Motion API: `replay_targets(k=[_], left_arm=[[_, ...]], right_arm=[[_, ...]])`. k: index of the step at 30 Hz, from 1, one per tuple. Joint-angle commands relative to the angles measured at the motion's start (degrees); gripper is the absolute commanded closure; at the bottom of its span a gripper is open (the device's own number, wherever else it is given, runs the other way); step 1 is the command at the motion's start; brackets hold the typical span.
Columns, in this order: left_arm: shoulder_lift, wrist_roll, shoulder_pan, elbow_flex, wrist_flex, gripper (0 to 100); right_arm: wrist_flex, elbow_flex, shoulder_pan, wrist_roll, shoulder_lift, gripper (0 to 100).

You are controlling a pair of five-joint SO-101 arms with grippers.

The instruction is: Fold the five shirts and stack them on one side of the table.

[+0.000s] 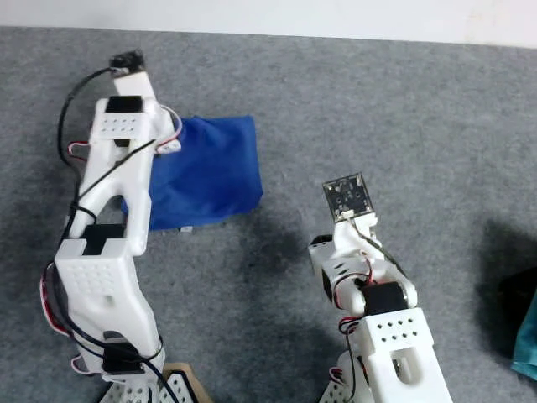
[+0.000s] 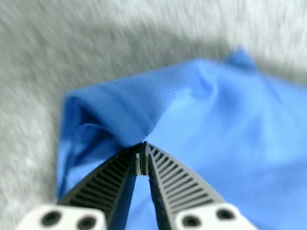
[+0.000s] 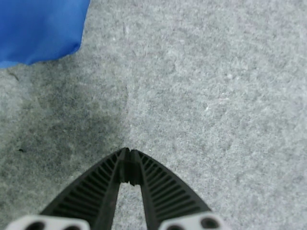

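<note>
A folded blue shirt (image 1: 210,168) lies on the grey felt table (image 1: 377,101), at the back left of centre. The left arm (image 1: 117,168) stretches over its left edge. In the left wrist view my left gripper (image 2: 142,149) is shut, its tips pinching a gathered fold of the blue shirt (image 2: 225,124). The right arm (image 1: 361,269) stands right of the shirt. My right gripper (image 3: 130,155) is shut with nothing in it, hanging over bare felt, and a corner of the blue shirt (image 3: 38,28) lies well away from it.
A teal cloth (image 1: 527,340) and a dark item (image 1: 516,290) show at the right edge of the table. A wooden piece (image 1: 186,382) sits by the left arm's base. Open felt spreads across the back right.
</note>
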State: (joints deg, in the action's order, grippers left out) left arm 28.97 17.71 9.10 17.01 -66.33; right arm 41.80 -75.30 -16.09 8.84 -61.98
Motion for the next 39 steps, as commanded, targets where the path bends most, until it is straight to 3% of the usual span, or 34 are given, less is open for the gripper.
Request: replay_targets(k=[1, 10, 16, 20, 24, 30, 39], left_arm=[[2.1, 0.1, 4.2, 3.1, 8.7, 99], [10.6, 0.2, 8.4, 13.1, 9.6, 99], [10.6, 0.2, 8.0, 20.8, -0.7, 99], [10.6, 0.2, 8.0, 25.2, -9.8, 99], [10.6, 0.2, 7.2, 31.3, -21.2, 99], [10.5, 0.3, 5.9, 41.3, -35.3, 99], [7.1, -0.5, 5.8, 40.0, -35.4, 99]], right_arm=[[-1.4, -0.5, -0.7, -0.3, 0.2, 99.1], [-1.5, -0.5, -0.7, -0.3, 0.2, 99.0], [-3.5, -0.7, -0.5, -0.8, 0.1, 94.5], [-3.1, -0.1, -0.4, -7.5, 0.2, 86.3], [-2.9, 4.9, -2.5, -11.4, 1.0, 84.7], [-0.7, 20.1, -8.1, -14.9, 18.6, 83.5], [-10.1, 45.9, -13.9, -14.8, 51.6, 80.9]])
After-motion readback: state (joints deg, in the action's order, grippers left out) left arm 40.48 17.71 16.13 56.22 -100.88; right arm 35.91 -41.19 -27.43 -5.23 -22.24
